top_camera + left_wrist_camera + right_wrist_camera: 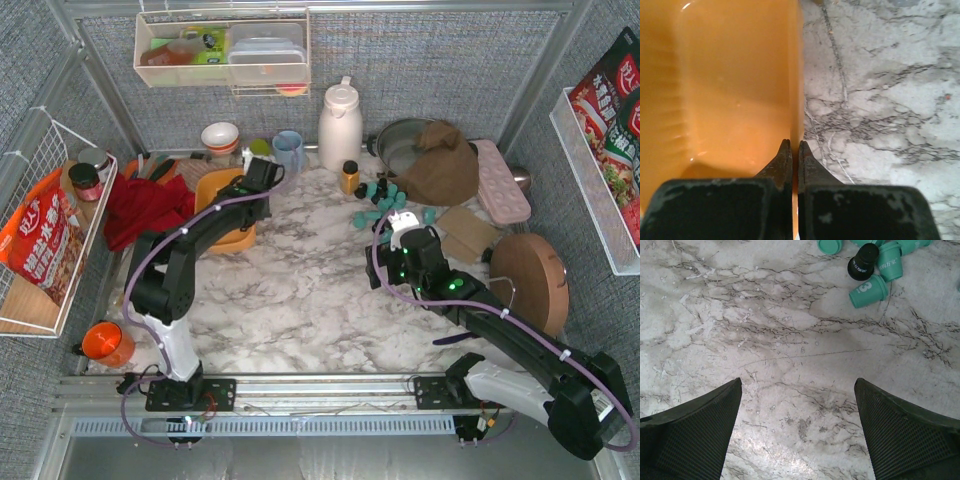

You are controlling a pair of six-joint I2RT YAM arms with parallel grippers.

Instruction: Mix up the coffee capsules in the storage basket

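Observation:
The storage basket (pixel 222 212), a shallow orange tray, sits at the left-centre of the marble table and holds no capsules that I can see. My left gripper (pixel 262 182) is shut on its right wall. In the left wrist view the left gripper (pixel 795 145) pinches the basket (pixel 730 85) rim, one finger inside and one outside. The coffee capsules (pixel 385 195), teal with a few black, lie loose on the table right of centre. My right gripper (pixel 401 226) hovers open just in front of them. In the right wrist view the right gripper (pixel 797 385) is over bare marble, and the capsules (pixel 869 291) are at the top right.
A white thermos (pixel 340 125), an amber bottle (pixel 349 176) and a blue cup (pixel 288 150) stand at the back. A pan with a brown cloth (pixel 432 160), a pink tray (pixel 500 182) and a round wooden board (pixel 530 282) fill the right side. A red cloth (pixel 145 205) lies left of the basket.

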